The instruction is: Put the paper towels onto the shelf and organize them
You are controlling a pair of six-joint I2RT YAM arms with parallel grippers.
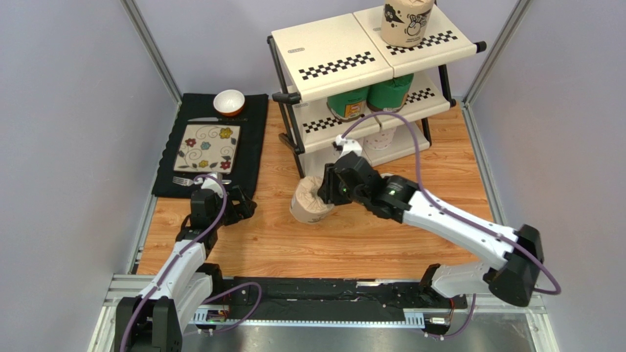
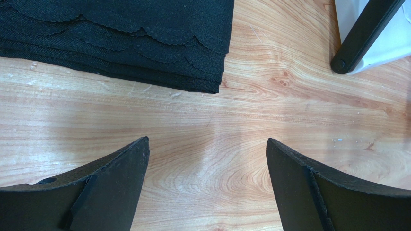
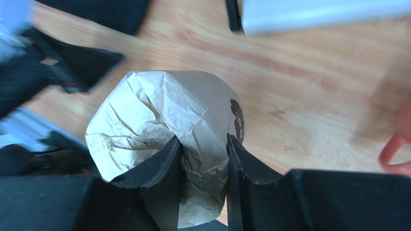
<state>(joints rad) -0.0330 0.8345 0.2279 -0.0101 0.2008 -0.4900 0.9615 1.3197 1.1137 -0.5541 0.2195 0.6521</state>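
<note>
Right end effector (image 3: 202, 142) is clamped on a brown kraft roll (image 3: 164, 110) at mid-frame, just in front of the shelf (image 1: 331, 55). Shelved upper right are another kraft roll (image 1: 405, 22) and the green rolls (image 1: 347, 103). The held roll is not yet placed. Left end effector (image 2: 207, 149) is spread apart, empty.

Black left hand (image 2: 206, 140), black right hand (image 3: 204, 136), white links (image 1: 452, 220), purple cables (image 1: 416, 158).
</note>
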